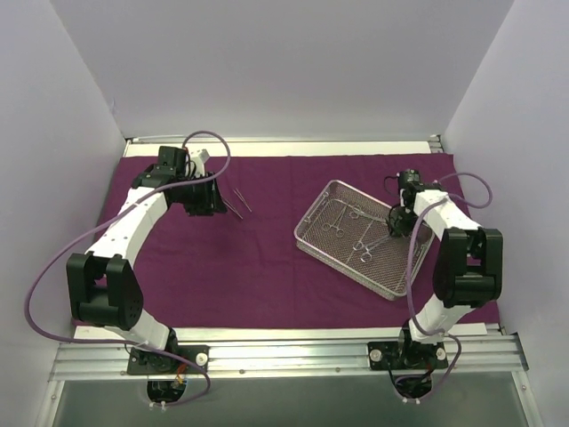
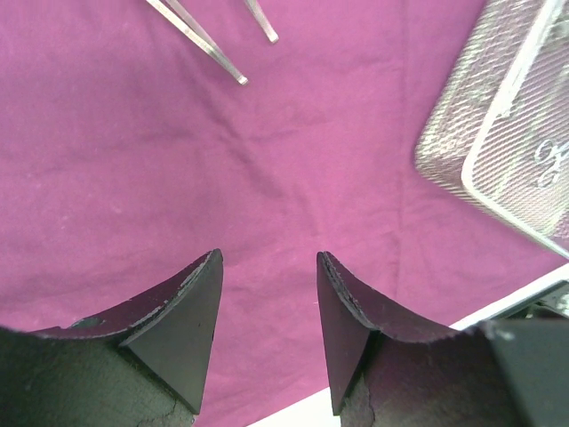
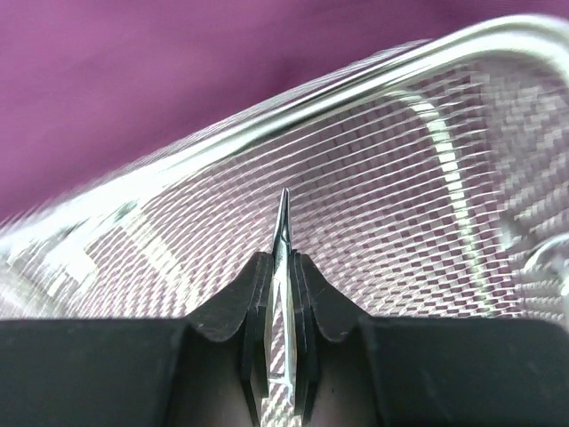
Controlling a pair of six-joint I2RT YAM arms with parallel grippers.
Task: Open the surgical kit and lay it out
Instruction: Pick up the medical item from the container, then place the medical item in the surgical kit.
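The dark purple cloth wrap (image 1: 267,258) lies spread flat on the table. The silver wire-mesh tray (image 1: 331,224) sits on it at the right, with several ring-handled forceps (image 1: 363,240) inside. Two thin tweezers (image 1: 238,203) lie on the cloth at the left; their tips show in the left wrist view (image 2: 209,44). My left gripper (image 2: 267,262) is open and empty over bare cloth just short of them. My right gripper (image 3: 283,258) is inside the tray, shut on a thin silver instrument (image 3: 283,227) whose pointed tip sticks out between the fingers.
The tray's corner (image 2: 498,133) shows at the right of the left wrist view. White walls enclose the table on three sides. A metal rail (image 1: 284,356) runs along the near edge by the arm bases.
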